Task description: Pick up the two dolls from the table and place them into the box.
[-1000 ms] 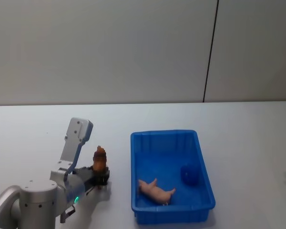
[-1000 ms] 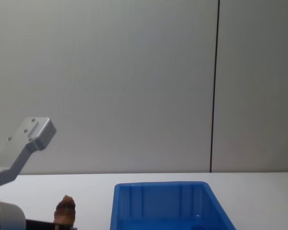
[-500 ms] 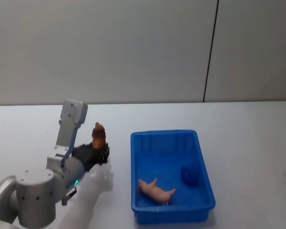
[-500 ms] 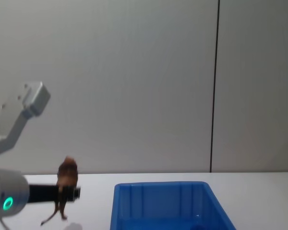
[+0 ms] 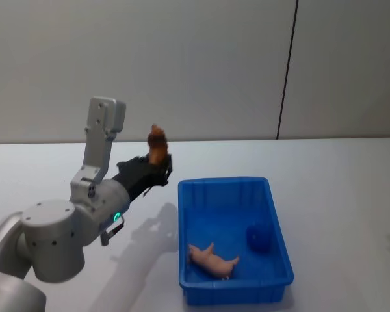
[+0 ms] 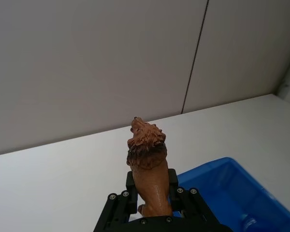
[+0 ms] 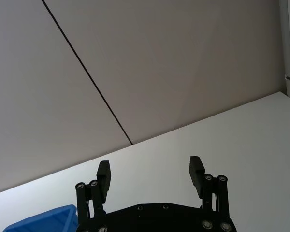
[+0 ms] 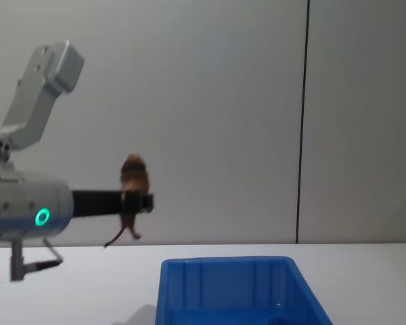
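A plain white table [image 5: 351,195] spreads before a grey wall. On it sits the blue box [image 5: 278,227], a ribbed rectangular bin, with the pale pink pig doll [image 5: 212,260] lying on its side on the floor near the front wall. The left gripper [image 5: 157,164] hangs in the air above the table, just left of the box's far left corner, its fingers closed on the body of the brown lion doll [image 6: 147,166], which stands upright with its maned head raised and its legs and tail dangling below. The right gripper [image 7: 151,174] hovers over bare table with its fingers spread wide and nothing between them.
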`<state>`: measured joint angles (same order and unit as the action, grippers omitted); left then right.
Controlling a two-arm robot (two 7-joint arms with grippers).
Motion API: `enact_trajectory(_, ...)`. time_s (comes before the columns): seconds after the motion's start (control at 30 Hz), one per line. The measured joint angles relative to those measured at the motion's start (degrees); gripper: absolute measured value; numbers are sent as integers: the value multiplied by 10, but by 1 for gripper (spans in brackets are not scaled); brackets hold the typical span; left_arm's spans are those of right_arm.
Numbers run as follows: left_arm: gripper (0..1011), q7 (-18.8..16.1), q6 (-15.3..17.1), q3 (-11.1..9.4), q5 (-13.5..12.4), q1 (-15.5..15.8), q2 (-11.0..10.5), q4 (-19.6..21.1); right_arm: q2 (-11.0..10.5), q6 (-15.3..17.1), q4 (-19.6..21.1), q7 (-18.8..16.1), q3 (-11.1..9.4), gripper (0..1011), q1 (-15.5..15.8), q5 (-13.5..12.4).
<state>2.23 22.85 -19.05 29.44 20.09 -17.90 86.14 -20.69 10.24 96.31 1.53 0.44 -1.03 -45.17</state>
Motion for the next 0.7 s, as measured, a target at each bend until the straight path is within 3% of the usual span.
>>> enact_trajectory(0.27, 361, 51, 11, 0, 17, 21, 10, -1, 0, 0, 0, 0, 0, 1001, 0, 0)
enact_trajectory(0.7, 361, 143, 70, -9, 46, 58, 31, -36, 0, 0, 0, 0, 0, 1001, 0, 0)
